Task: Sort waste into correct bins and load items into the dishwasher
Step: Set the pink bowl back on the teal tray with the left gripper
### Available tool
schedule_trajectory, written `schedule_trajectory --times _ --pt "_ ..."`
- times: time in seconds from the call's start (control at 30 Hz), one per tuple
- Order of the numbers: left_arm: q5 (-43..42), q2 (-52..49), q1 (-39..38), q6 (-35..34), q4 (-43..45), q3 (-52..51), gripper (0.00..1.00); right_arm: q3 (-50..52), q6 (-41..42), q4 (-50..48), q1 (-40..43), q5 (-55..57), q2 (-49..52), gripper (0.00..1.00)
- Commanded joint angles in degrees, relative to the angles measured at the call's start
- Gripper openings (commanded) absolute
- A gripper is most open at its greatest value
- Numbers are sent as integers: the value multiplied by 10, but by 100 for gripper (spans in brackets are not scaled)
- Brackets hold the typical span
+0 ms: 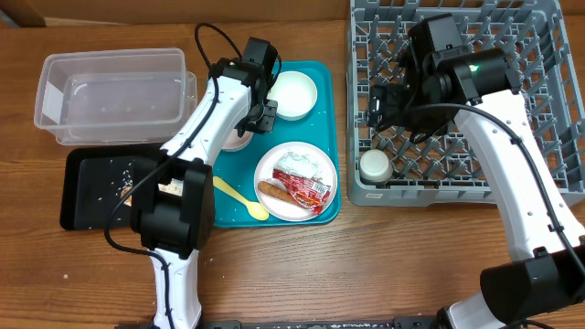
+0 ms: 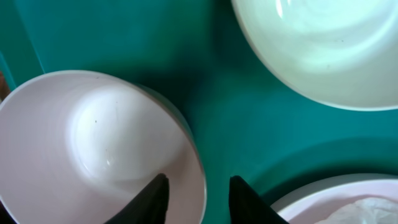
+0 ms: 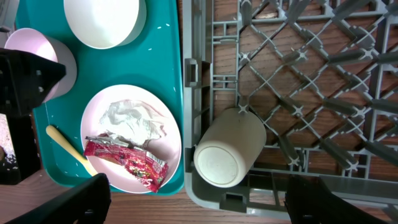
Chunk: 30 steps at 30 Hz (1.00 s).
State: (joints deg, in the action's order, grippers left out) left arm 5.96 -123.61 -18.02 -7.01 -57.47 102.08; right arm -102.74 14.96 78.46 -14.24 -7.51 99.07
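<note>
The pale pink bowl [image 2: 93, 137] stands upright on the teal tray [image 1: 327, 119], mouth up and round, so no long axis, at 8 o'clock from the white bowl [image 1: 294, 91]. The left gripper [image 2: 198, 198] is parted astride the pink bowl's rim at 4 o'clock in the wrist view, one finger inside and one outside. The right gripper [image 3: 199, 186] gapes wide above the cup [image 3: 227, 149], which lies in the grey rack [image 1: 548, 55].

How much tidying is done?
Done: small white cup in the grey plastic dish rack; white rice grains dot the black tray. In hand: left fingers straddle the pale pink bowl rim. Left: white bowl, yellow spoon, white plate holding crumpled napkin, red-and-white wrapper.
</note>
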Motion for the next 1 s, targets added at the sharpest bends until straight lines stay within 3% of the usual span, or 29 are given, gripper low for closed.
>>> schedule_trajectory --times 0.0,0.17,0.3,0.43,0.57,0.6,0.67,0.97 --pt "-15 -2 0 -5 1 13 43 -1 0 -3 1 -2 0 92" --pt "-42 -2 0 12 -38 59 56 -1 0 -3 1 -2 0 92" --pt "-113 0 -1 70 -139 153 66 -1 0 -3 1 -2 0 92" --pt "-135 0 -12 113 -238 226 69 -1 -1 -3 1 0 0 95" --pt "-135 0 -37 158 -303 226 75 -1 -3 -2 2 7 0 96" --pt "-134 0 -45 162 -308 218 82 -1 -3 -2 2 7 0 96" --pt "-130 0 -63 162 -303 197 87 -1 -3 -3 2 7 0 96" --pt "-112 0 -109 176 -155 42 88 -1 -3 0 2 6 0 96"
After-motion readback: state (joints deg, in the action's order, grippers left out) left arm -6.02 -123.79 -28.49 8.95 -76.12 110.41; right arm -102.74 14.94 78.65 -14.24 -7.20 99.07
